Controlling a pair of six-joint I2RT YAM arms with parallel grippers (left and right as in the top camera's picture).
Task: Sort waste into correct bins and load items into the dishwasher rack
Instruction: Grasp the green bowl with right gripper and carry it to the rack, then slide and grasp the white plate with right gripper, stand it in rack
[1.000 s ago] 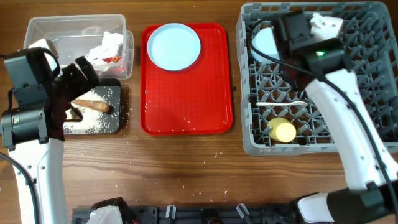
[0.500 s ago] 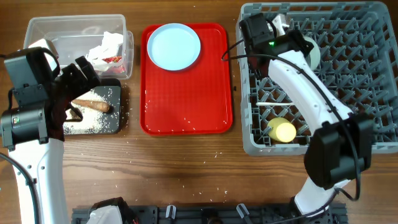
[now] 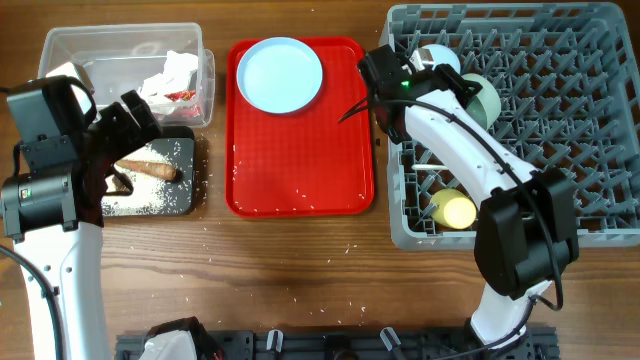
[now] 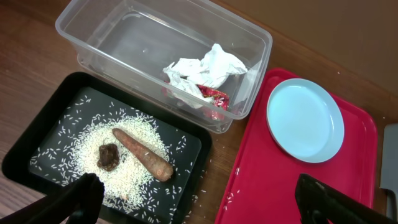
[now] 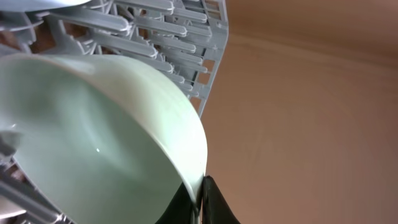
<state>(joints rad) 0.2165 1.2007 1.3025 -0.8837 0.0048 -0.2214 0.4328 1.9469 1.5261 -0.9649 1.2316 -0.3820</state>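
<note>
My right gripper (image 3: 462,88) is shut on the rim of the pale green bowl (image 5: 93,137), which stands on edge among the pegs at the dishwasher rack's (image 3: 580,130) upper left. The smaller blue bowl (image 3: 437,55) and the yellow cup (image 3: 458,211) are in the rack. The blue plate (image 3: 280,75) lies on the red tray (image 3: 300,160). My left gripper (image 4: 199,205) is open and empty above the black tray (image 4: 37,149), which holds rice (image 4: 81,149), the brown stick (image 4: 144,154) and the lump (image 4: 107,155). The napkin (image 4: 205,68) and red wrapper (image 4: 214,99) lie in the clear tub (image 4: 124,31).
Loose rice grains are scattered on the red tray's lower part and on the wooden table in front of it. The rack's right half has bare pegs. My right arm stretches over the rack's left side.
My right arm has swung left across the rack with the green bowl, which now stands near the rack's upper left. The small blue bowl has come into view. The left arm has not moved.
</note>
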